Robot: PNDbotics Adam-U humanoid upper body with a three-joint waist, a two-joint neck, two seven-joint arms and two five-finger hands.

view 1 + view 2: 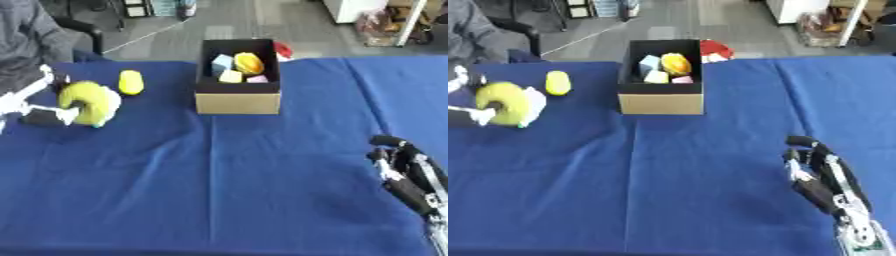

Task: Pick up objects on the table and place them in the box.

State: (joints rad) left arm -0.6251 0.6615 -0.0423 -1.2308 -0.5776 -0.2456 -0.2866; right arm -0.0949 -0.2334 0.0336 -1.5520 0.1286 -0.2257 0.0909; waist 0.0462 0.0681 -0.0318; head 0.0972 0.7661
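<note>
A cardboard box (237, 103) with a dark inside stands at the far middle of the blue table. In it lie a light-blue block (222, 63), an orange-yellow rounded thing (249, 63), a pale yellow block (231, 76) and a pink piece (258, 79). A small yellow oval object (130, 82) sits on the cloth left of the box. Further left, my left hand (37, 113) has its fingers curled round a yellow-green curved object (87, 101), well above the cloth. My right hand (820, 172) rests at the lower right with relaxed fingers, holding nothing.
The blue cloth (227, 180) covers the whole table, with a wide bare stretch between box and front edge. A red thing (714, 50) lies behind the box. A person in grey (26, 35) sits at the far left corner.
</note>
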